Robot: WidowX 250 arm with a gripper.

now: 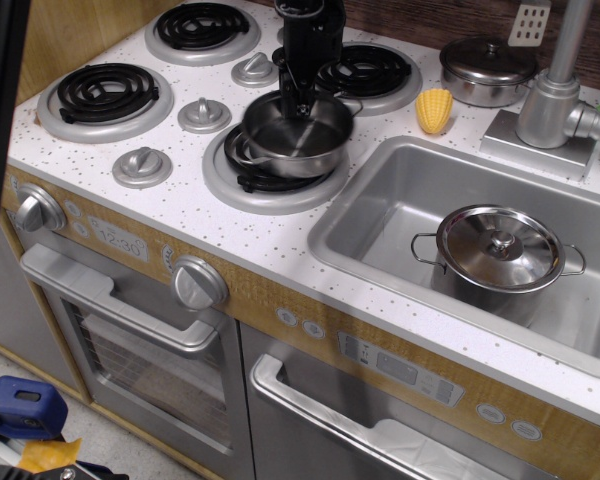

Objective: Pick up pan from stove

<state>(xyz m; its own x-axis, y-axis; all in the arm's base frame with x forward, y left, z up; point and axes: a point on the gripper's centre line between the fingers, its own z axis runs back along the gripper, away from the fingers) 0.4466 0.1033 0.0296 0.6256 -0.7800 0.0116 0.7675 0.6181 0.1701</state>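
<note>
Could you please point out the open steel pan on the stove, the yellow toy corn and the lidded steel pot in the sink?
open steel pan (298, 143), only view, inner bottom.
yellow toy corn (434, 109), only view, middle.
lidded steel pot (497, 248), only view, lid.

arm: reaching down from above | hand (298, 100): clamped, fingers pointing down

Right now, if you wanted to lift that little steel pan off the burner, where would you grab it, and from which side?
By the rim, from above. The pan is open-topped with a thin upright wall, so one finger can go inside and one outside. The claw stands over its far rim in just that way, and the pan looks tipped, the far side higher above the burner.
</note>
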